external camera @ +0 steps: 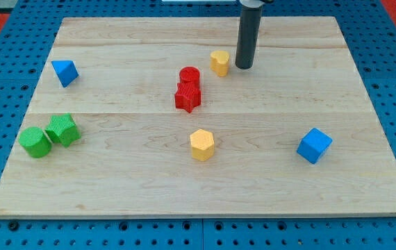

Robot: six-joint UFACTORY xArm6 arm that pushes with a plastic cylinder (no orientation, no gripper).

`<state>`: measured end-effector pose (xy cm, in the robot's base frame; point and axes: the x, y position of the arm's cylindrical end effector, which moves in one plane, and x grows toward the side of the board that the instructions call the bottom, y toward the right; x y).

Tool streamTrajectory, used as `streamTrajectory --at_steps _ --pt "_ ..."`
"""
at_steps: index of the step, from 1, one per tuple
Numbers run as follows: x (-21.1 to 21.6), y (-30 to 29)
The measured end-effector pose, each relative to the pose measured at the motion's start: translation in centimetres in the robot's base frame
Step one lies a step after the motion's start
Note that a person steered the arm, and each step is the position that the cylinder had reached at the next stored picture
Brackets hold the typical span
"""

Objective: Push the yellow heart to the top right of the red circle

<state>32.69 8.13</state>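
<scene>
The yellow heart (219, 62) sits on the wooden board, up and to the right of the red circle (189, 76). The red circle touches a red star (187, 97) just below it. My tip (244, 66) is down on the board just to the right of the yellow heart, with a small gap between them. The dark rod rises from it to the view's top.
A yellow hexagon (202, 144) lies below the red star. A blue cube (314, 145) is at the lower right. A blue triangle (64, 71) is at the upper left. A green circle (35, 142) and a green star (62, 129) touch at the lower left.
</scene>
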Motion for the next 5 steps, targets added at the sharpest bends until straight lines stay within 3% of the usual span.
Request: streamTrajectory --at_steps 4,5 --pt "-2.4 0.6" --pt "-2.4 -4.9"
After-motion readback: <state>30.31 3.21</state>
